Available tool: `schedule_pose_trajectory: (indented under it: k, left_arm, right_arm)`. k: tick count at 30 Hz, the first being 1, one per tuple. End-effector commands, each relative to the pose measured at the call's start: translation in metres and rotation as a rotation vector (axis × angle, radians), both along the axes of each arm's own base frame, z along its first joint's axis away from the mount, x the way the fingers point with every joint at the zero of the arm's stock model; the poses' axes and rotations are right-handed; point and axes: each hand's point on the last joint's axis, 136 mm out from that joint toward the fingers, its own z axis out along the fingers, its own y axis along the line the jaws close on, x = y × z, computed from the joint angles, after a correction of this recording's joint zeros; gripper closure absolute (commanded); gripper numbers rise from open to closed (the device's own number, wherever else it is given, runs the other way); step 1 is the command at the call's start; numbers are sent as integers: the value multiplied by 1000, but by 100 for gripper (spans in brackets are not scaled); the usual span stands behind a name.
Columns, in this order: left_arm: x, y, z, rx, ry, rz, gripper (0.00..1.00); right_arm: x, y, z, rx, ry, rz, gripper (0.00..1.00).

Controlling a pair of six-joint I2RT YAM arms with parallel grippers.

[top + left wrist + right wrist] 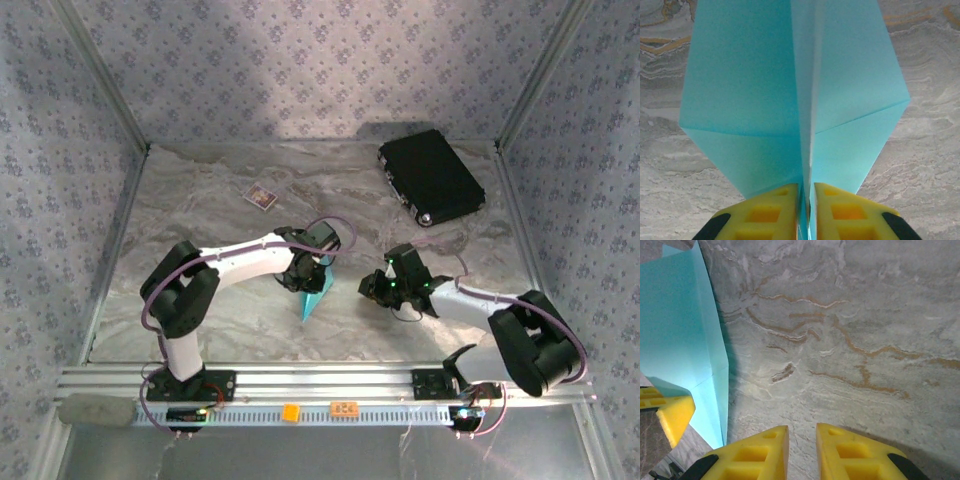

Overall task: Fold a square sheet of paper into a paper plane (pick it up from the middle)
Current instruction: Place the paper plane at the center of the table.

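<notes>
Releasing paper plane (pixel 750 85) along its centre crease with left hand (pixel 807 192); likely light, flimsy, easily crumpled, so best gripped on that doubled fold; right hand (pixel 801 432) slightly parted, empty

No text or label is legible on anything

Table (pixel 240 325), its surface grey and marble-veined with tan streaks. A black case (pixel 431 177) lay flat near the far right corner. A small dark card (pixel 260 196) lay toward the back, left of centre, well apart from the case.
</notes>
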Motion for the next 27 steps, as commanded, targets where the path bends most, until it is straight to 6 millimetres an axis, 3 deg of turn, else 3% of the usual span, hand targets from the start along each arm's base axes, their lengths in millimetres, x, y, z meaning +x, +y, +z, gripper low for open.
schedule_pose_trajectory:
  k: [1, 18, 24, 27]
  left_arm:
    - [-5, -2, -7, 11, 26, -19, 83]
    - [-7, 3, -27, 43, 37, -15, 80]
    - [-6, 8, -27, 60, 19, -1, 79]
    - [-3, 4, -24, 27, -8, 3, 74]
  right_arm:
    - [1, 4, 1, -8, -1, 21, 76]
    - [2, 10, -1, -11, 0, 36, 76]
    - [2, 12, -2, -10, 1, 37, 76]
    - [3, 13, -2, -11, -1, 39, 76]
